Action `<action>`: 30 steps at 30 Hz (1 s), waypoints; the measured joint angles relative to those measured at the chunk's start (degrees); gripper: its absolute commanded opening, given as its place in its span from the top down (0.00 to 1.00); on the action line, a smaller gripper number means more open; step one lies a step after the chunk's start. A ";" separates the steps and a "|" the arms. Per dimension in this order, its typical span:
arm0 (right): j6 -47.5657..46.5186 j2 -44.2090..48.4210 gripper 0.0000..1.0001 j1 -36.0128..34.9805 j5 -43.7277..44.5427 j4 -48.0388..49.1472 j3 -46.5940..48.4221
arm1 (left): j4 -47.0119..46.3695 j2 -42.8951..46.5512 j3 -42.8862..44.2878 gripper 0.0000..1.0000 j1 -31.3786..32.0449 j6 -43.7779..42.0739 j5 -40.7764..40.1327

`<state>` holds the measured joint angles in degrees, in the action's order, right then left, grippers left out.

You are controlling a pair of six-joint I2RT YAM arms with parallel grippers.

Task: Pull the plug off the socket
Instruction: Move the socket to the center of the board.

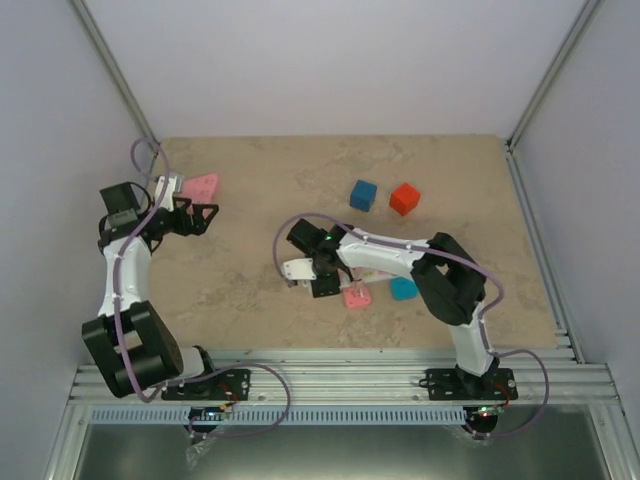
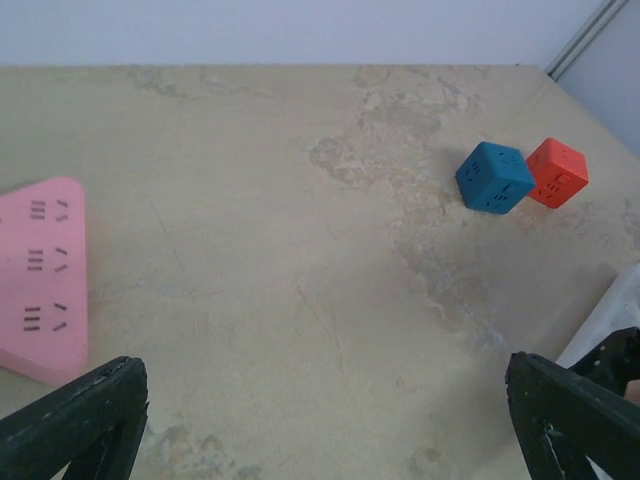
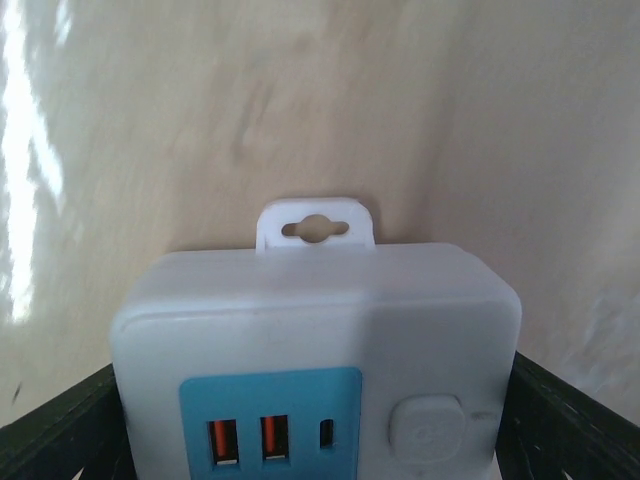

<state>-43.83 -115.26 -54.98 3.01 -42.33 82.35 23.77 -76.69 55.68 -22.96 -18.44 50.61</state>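
Right gripper [image 1: 321, 277] clamps the socket [image 3: 318, 325] by its white end, mid-counter [image 1: 455, 175], toward the near edge. Left gripper [image 1: 196, 217] hangs open near the far left corner. We can't see the plug. We'd brace the socket firmly, bring the left gripper over, and pull straight out.

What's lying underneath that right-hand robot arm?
A white socket strip: its end pokes out left of the right arm, and a pink outlet and a blue outlet peek out below. The middle is covered, so any plug there can't be seen.
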 measured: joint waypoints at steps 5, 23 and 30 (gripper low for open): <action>1.84 -6.29 0.14 -1.90 0.13 -1.46 9.44 | -1.29 3.82 -0.81 0.00 0.00 -1.33 0.70; 0.22 9.53 0.02 0.85 -8.37 -2.14 6.58 | 4.44 7.67 -4.57 0.00 4.28 -17.22 4.31; -3.50 23.71 0.02 11.08 -13.92 -1.36 -4.92 | 8.13 7.65 -5.57 0.00 14.08 -23.74 -1.64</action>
<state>-47.33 -91.55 -43.90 -10.92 -43.68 77.43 31.90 -69.04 50.11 -8.88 -42.17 48.97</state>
